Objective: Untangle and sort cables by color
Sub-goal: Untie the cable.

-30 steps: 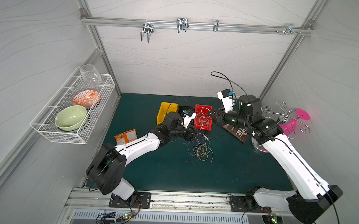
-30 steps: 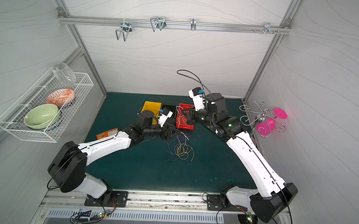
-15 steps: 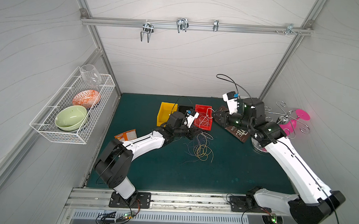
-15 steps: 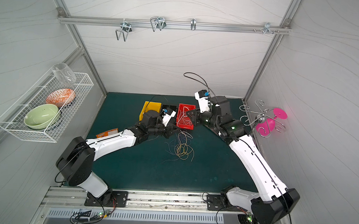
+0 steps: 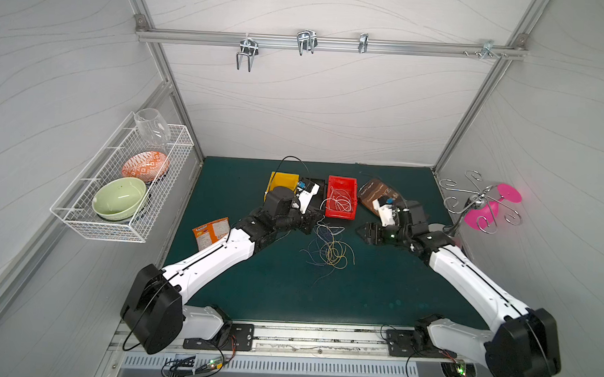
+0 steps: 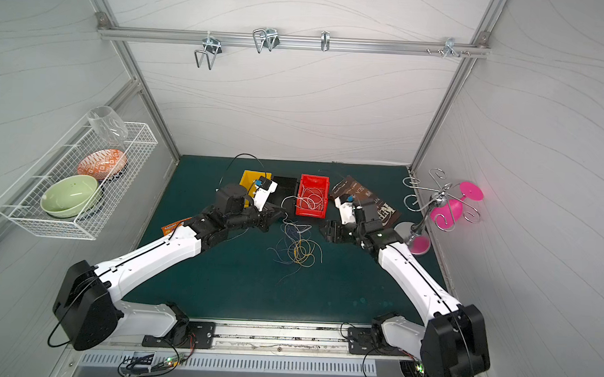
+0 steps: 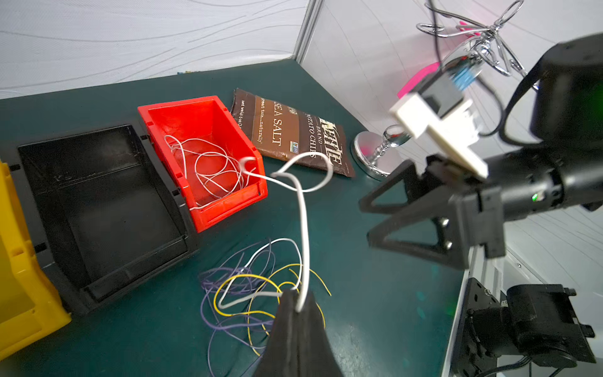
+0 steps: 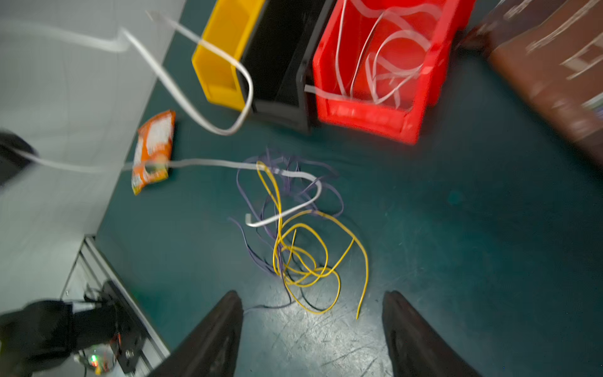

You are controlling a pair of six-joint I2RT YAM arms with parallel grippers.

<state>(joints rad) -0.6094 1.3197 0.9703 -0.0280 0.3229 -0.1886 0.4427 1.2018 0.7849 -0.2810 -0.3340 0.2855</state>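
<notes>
Near the middle of the tabletop (image 5: 270, 294), a little toward its back edge, lies the tangle (image 5: 331, 252) of yellow, purple and white cables. My left gripper (image 7: 294, 298) is clamped on a white cable (image 7: 305, 225), just at the tangle's back-left side. From my fingers this cable rises toward the red bin (image 7: 228, 209). Its free end curls in the air near the bin's front, not inside it. So its long axis points to the bin, which stands toward the back edge and holds other white cables. The cable's other part bends down into the yellow and purple loops; whether it is caught there I cannot tell. My right gripper (image 8: 312, 295) hangs near the tangle's right side, jaws wide apart and empty. I judge the left arm should carry the cable into the bin, while the right one could hold the loops down.
</notes>
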